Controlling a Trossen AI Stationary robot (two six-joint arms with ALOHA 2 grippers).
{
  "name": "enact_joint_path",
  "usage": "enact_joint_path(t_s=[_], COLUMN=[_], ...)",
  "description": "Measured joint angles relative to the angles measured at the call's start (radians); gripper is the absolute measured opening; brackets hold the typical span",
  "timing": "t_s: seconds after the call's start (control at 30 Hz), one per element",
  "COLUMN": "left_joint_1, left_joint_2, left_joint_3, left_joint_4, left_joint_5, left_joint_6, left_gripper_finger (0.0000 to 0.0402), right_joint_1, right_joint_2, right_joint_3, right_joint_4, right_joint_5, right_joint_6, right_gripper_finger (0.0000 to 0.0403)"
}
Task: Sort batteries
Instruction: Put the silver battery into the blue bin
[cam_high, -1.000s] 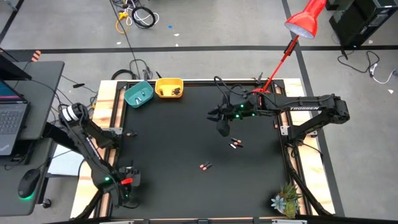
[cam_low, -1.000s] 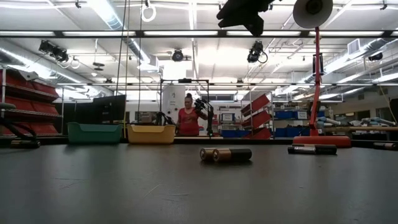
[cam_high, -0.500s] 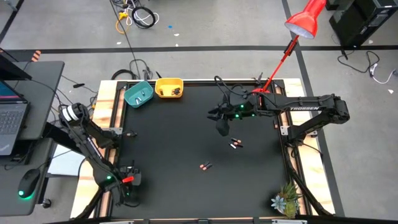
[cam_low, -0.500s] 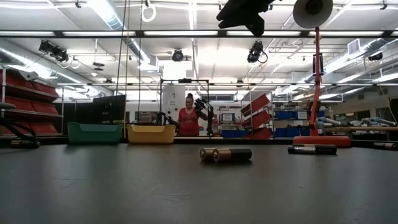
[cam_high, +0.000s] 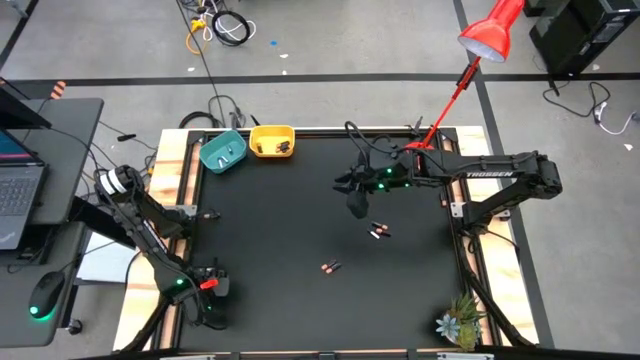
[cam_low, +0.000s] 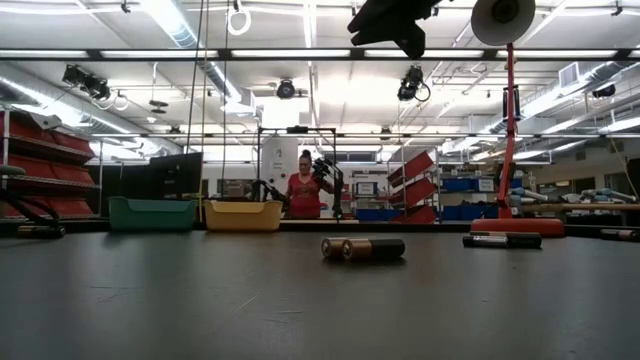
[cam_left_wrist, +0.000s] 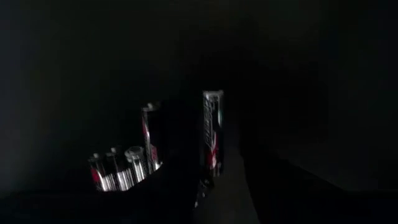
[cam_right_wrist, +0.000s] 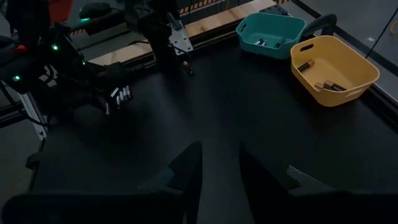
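Seen from overhead: left gripper (cam_high: 212, 302) sits low at the near-left corner of the black surface (cam_high: 290, 210), right gripper (cam_high: 358, 207) hangs over mid-surface, w/ 2 pairs of batteries (cam_high: 378, 231) lying apart below it, the 2nd pair nearer the front edge. Teal bowl (cam_high: 222, 151) and yellow bowl (cam_high: 272, 141) sit side by side at the far-left edge. Level view adds what overhead can't: 2 dark copper-ended cells (cam_low: 363, 248) side by side, a person (cam_low: 304, 190) far back in the room, red lamp base (cam_low: 514, 227). Left wrist cam shows a whitish cell (cam_left_wrist: 211, 134) lying right by that arm's jaws, a cluster of 4 more just beside. Right wrist cam shows dark cells in the yellow bowl, pale ones in the teal. Vs 1 s ago: left arm shifted slightly, rest unchanged. Left jaws: can't tell if gripping. Right jaws: partly apart, holding nothing.
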Motion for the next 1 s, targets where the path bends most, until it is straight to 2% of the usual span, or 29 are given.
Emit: enact_joint_path(t_s=[0.23, 0.47, 0.8, 1.0], left_joint_1=[0.031, 0.057, 0.064, 0.067], left_joint_2=[-0.003, -0.005, 0.003, 0.006], left_joint_3=[-0.026, -0.052, -0.009, 0.046], left_joint_4=[0.062, 0.068, 0.016, 0.021], left_joint_5=[-0.011, 0.019, 0.007, -0.069], left_joint_6=[0.001, 0.000, -0.003, -0.056], left_gripper_finger=[0.0089, 0.0019, 0.0018, 0.0015], right_joint_1=[0.000, 0.000, 0.000, 0.000], right_joint_2=[0.000, 0.000, 0.000, 0.000], right_joint_3=[0.000, 0.000, 0.000, 0.000], right_joint_4=[0.000, 0.000, 0.000, 0.001], right_joint_5=[0.000, 0.000, 0.000, 0.000], right_joint_6=[0.000, 0.007, -0.003, -0.034], right_gripper_finger=[0.0115, 0.0115, 0.0115, 0.0115])
